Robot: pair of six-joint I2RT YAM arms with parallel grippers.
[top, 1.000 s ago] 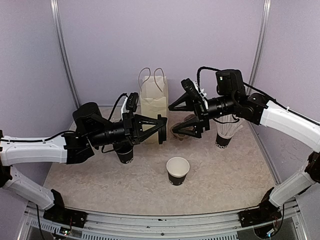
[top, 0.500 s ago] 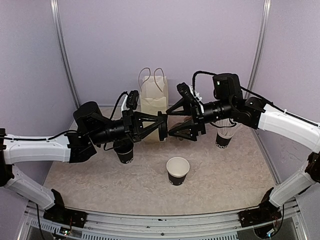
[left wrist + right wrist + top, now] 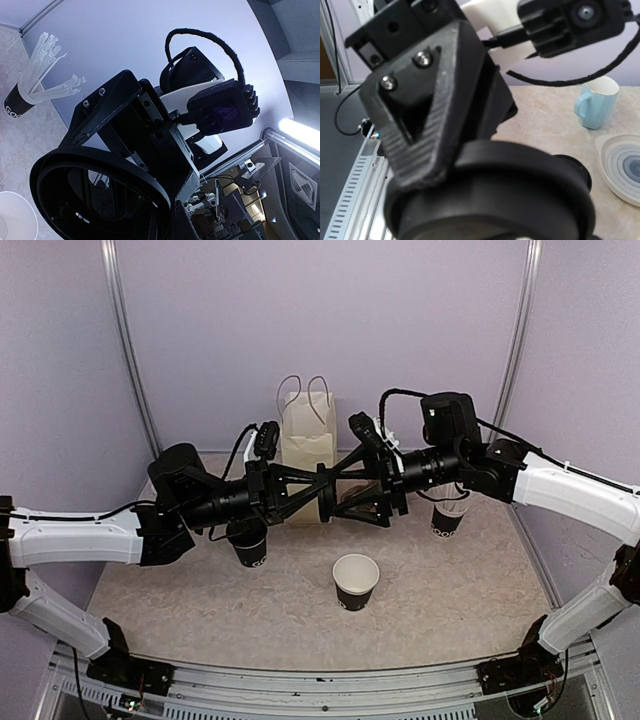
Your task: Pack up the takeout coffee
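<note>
handover above the table's centre: your left gripper (image 3: 318, 497) pinches the lid (image 3: 95, 200), right gripper (image 3: 339, 498) fingers spread wide around it, likely to regrip; the open cup (image 3: 356, 582) stands near the front edge.

On the mottled surface (image 3: 200, 610) stand a paper bag (image 3: 307, 445), an open cup (image 3: 356, 582), a half-hidden cup (image 3: 250, 550) and a straw-filled cup (image 3: 446, 520).

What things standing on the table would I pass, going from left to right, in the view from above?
black cup partly under the left arm → paper bag with handles → open black cup with a white inside → black cup holding straws
</note>
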